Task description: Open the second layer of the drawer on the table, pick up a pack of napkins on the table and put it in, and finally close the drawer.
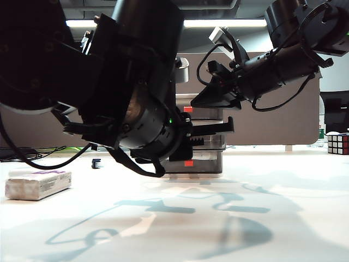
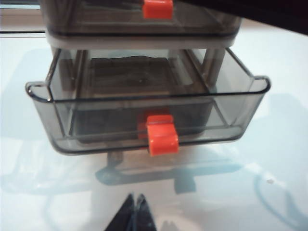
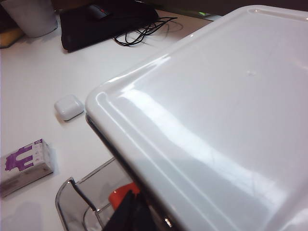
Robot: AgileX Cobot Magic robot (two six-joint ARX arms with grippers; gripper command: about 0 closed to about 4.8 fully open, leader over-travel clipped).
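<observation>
My left gripper (image 2: 135, 211) was black, its tips pressed together, hanging over the white table (image 2: 279, 144) in front of the drawer (image 2: 144, 43), whose frame was white. The second layer (image 2: 144, 108) was smoky translucent grey with a red-orange handle (image 2: 161, 137). My right gripper (image 3: 129, 211) was black too, closed beside the drawer's glossy white top. Near the table's left edge lay the pack of napkins (image 3: 24, 166), white with a purple print, and a plain white rounded object (image 3: 69, 107).

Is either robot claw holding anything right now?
No. The left claw is shut on nothing, short of the open smoky grey middle drawer. The right claw is shut, empty, beside the white drawer unit's top.
</observation>
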